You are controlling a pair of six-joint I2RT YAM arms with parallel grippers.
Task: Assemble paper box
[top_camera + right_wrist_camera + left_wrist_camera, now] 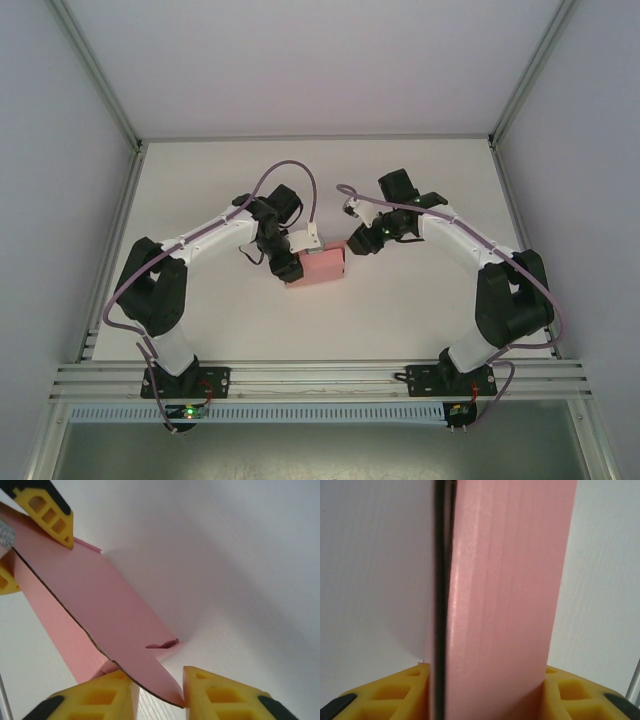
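The pink paper box (318, 268) lies mid-table between both arms. My left gripper (290, 262) is shut on its left end; in the left wrist view the box (505, 590) stands on edge, pinched between the yellow fingers (415, 692). My right gripper (352, 245) is at the box's right far corner. In the right wrist view a loose pink flap (110, 610) of the box runs down into the right gripper (160, 690). The flap's rounded tip touches the right finger (215, 695), and a gap still shows between the jaws. The left gripper's fingers (47, 512) hold the box's left end.
White table (420, 320) with white walls and aluminium frame rails (320, 375) along the near edge. Purple cables (290, 175) loop above both wrists.
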